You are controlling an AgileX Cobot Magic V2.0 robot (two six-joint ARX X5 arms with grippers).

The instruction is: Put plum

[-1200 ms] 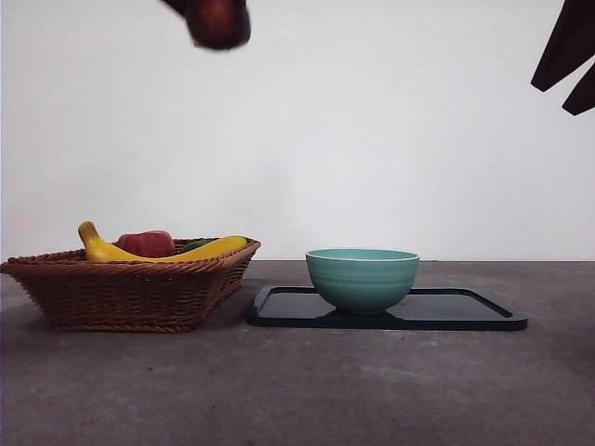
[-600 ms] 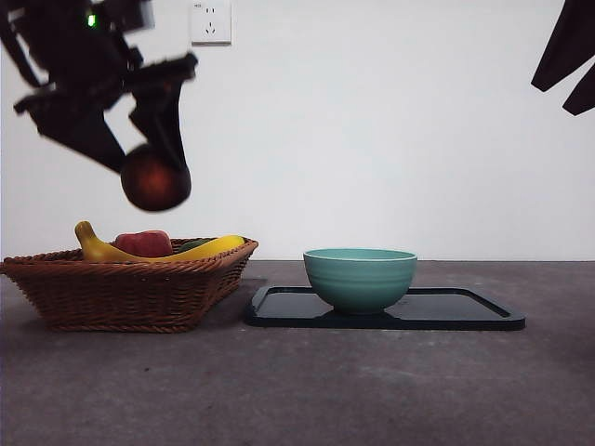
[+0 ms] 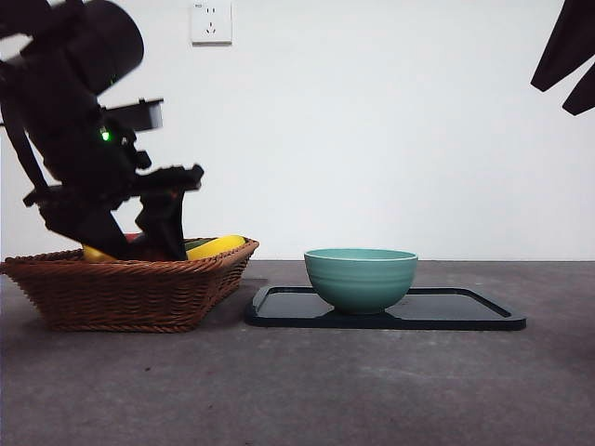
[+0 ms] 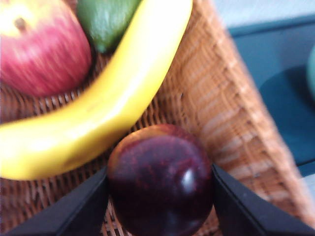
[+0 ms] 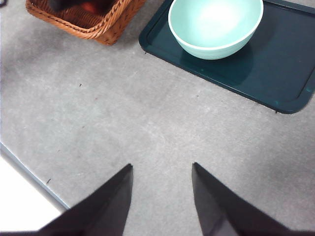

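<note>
The dark purple plum (image 4: pixel 160 179) sits between the two black jaws of my left gripper (image 4: pixel 160 196), which is shut on it, down inside the wicker basket (image 4: pixel 231 113) beside a banana (image 4: pixel 98 113). In the front view the left gripper (image 3: pixel 139 243) reaches into the basket (image 3: pixel 130 293) and the plum is hidden behind the arm and rim. My right gripper (image 5: pixel 161 196) hangs open high over bare table; its dark tip (image 3: pixel 567 56) shows at the upper right of the front view.
In the basket also lie a red apple (image 4: pixel 42 49) and a green fruit (image 4: pixel 106 19). A teal bowl (image 3: pixel 361 277) stands on a dark tray (image 3: pixel 465 311) right of the basket; both show in the right wrist view, the bowl (image 5: pixel 215 24) and the tray (image 5: pixel 275 73).
The left arm has come down from the top of the front view with the plum, lowering it into the basket. The right arm has stayed still.
</note>
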